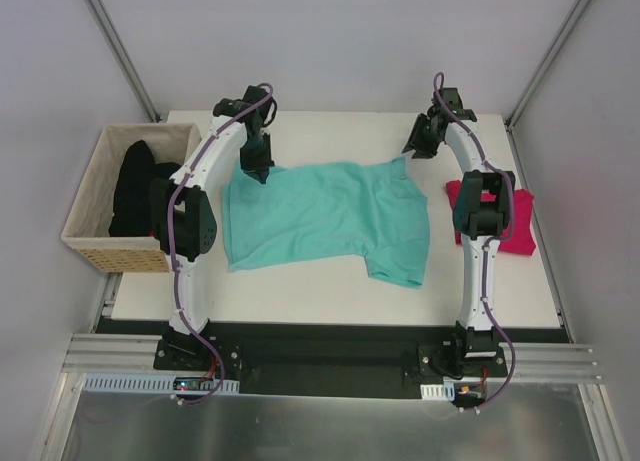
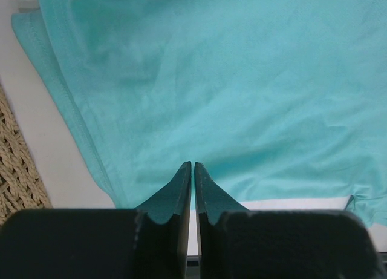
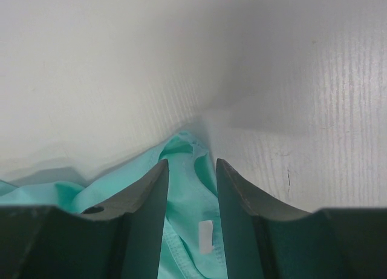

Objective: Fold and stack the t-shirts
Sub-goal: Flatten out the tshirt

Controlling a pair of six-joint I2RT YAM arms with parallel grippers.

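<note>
The teal t-shirt (image 1: 325, 216) lies spread on the worktop (image 1: 300, 296) — left gripper (image 2: 192, 165) jaws closed at its far hem corner, right gripper (image 3: 191, 164) jaws parted astride the opposite far corner — seemingly readying a fold.

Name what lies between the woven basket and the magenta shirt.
The teal t-shirt, spread out, flanked by the left arm and right arm, in the top view.
</note>
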